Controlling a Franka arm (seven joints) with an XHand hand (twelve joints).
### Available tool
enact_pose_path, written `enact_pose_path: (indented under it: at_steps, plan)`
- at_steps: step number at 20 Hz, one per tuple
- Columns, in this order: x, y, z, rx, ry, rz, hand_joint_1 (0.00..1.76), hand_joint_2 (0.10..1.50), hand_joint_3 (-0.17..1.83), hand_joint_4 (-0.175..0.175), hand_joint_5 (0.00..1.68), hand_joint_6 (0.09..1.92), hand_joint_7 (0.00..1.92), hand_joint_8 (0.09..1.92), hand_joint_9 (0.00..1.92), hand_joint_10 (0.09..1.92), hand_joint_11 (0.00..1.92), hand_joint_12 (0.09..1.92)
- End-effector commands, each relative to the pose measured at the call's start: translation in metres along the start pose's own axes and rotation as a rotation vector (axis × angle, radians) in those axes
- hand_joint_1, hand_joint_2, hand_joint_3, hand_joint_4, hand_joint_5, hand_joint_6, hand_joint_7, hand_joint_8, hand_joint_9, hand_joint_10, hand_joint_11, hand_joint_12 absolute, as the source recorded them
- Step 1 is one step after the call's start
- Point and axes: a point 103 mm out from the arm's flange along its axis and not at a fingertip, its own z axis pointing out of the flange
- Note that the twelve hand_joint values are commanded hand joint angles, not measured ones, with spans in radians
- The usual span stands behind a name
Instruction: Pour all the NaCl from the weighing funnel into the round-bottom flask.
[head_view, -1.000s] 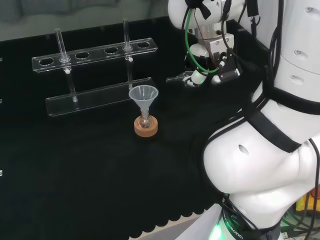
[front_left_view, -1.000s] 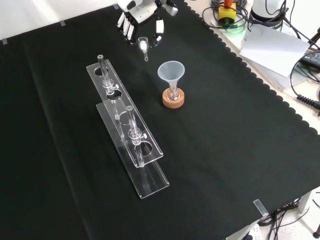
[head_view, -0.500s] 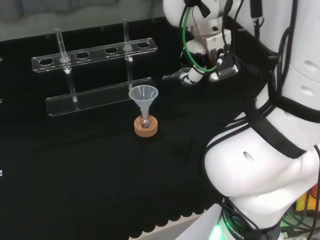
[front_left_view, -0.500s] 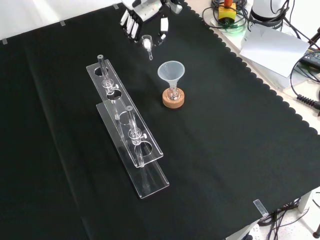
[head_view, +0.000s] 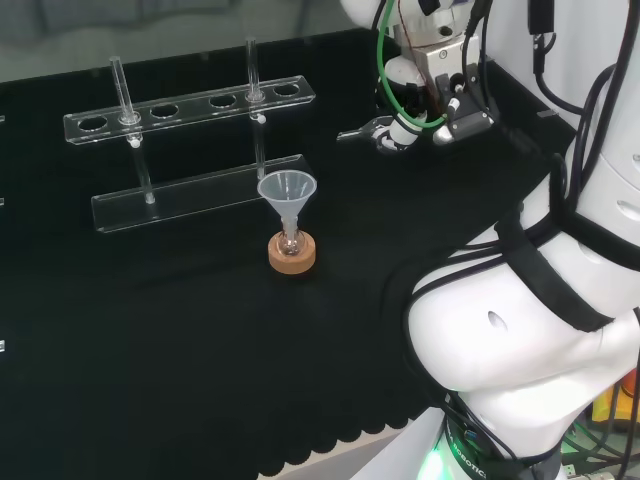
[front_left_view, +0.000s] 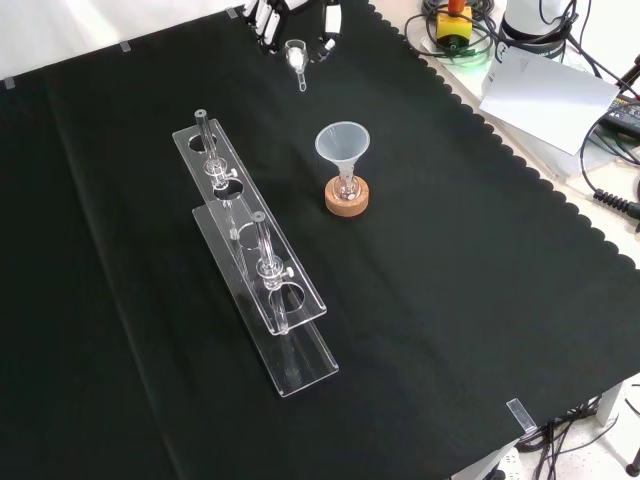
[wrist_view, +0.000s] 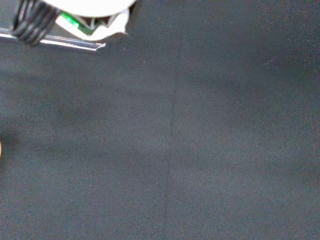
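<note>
Weighing funnel (front_left_view: 296, 58) being carried clear of the bench (front_left_view: 450, 260), pinched in the hand (front_left_view: 300, 17).

Hand's fingers are curling round the small clear weighing funnel, holding it near the top edge of the front view with its spout pointing roughly level. Round-bottom flask (front_left_view: 346, 186) is sitting on a cork ring (front_left_view: 347, 196) mid-bench, with a clear plastic funnel (front_left_view: 342, 143) resting in its neck; the weighing funnel is held well apart from it, farther off in the front view. Clear rack (front_left_view: 258, 268) with empty holes is standing to the left in that view. Recommended: bringing the spout directly over the plastic funnel's mouth before tipping, tilting gradually, and avoiding contact that could topple the flask.
</note>
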Motion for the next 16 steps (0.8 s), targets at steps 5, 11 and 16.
enact_pose_path:
  at_steps: [5, 11, 16]
  plan:
    - [0.007, -0.005, -0.001, 0.040, 0.006, -0.026, 1.11, 0.60, 0.82, 0.175, 1.20, 0.88, 0.81, 0.62, 0.95, 0.46, 0.58, 1.25]
    - [0.017, -0.009, -0.002, 0.049, -0.002, -0.034, 1.11, 0.60, 0.82, 0.175, 1.20, 0.88, 0.82, 0.62, 0.95, 0.46, 0.59, 1.25]
    - [0.030, -0.013, -0.003, 0.062, -0.020, -0.043, 1.11, 0.60, 0.82, 0.175, 1.20, 0.88, 0.82, 0.62, 0.95, 0.46, 0.59, 1.25]
